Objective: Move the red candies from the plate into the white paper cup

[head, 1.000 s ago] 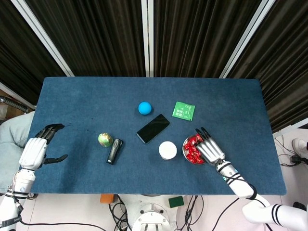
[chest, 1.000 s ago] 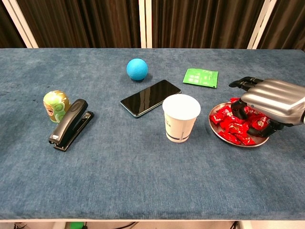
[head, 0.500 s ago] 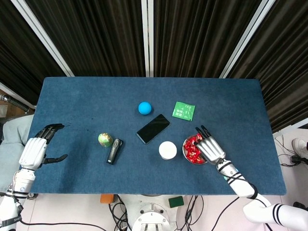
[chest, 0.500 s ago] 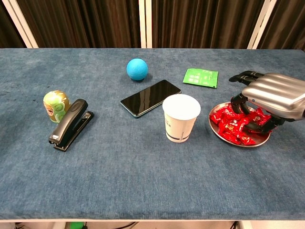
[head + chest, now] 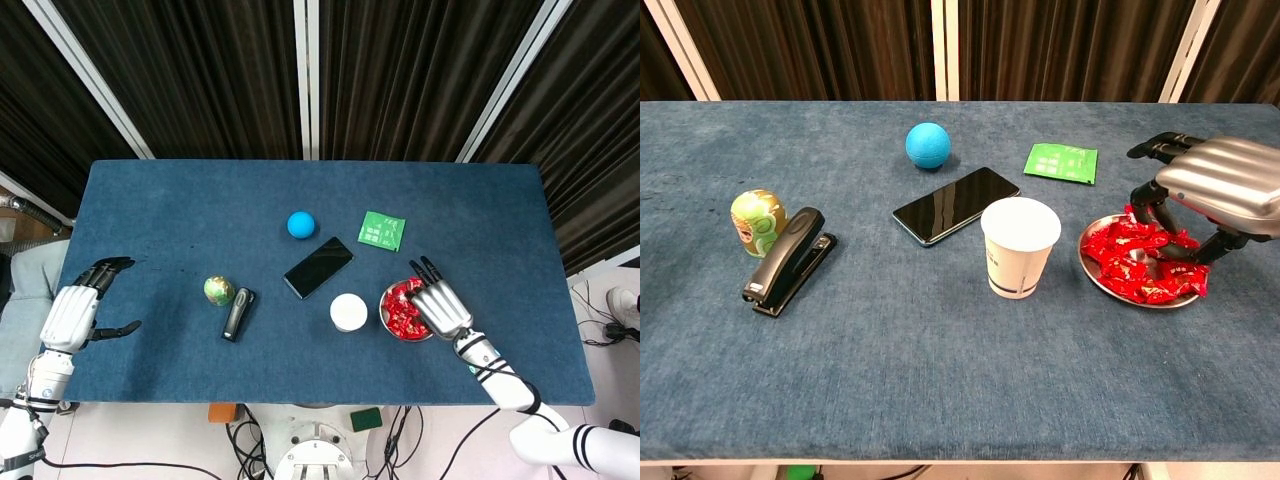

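I have the right hand point(image 5: 1218, 190) hovering over the plate point(image 5: 1092, 274), fingers point(image 5: 1145, 205) curled down into the red candies point(image 5: 1140, 262). From the chest view the fingertips look to be in among the candies; I can't tell whether anything is pinched between them, though the thumb is in view. The candies lie piled on the plate, just right of the cup point(image 5: 1020, 246), which stands upright with its mouth open and looks empty from here.

To do this pick well, I'd close thumb and a finger on one wrapper near the top of the pile, not scoop, because the wrappers look slick and a loose grab could drag several over the rim. I'd lift straight up before swinging toward the cup, keeping clear of its lip: it looks light and a knock would tip it. Release only once the fingertips are over the opening.

The left hand point(image 5: 75, 312) hangs idle, fingers spread and holding nothing, above the left edge of the surface point(image 5: 180, 210).
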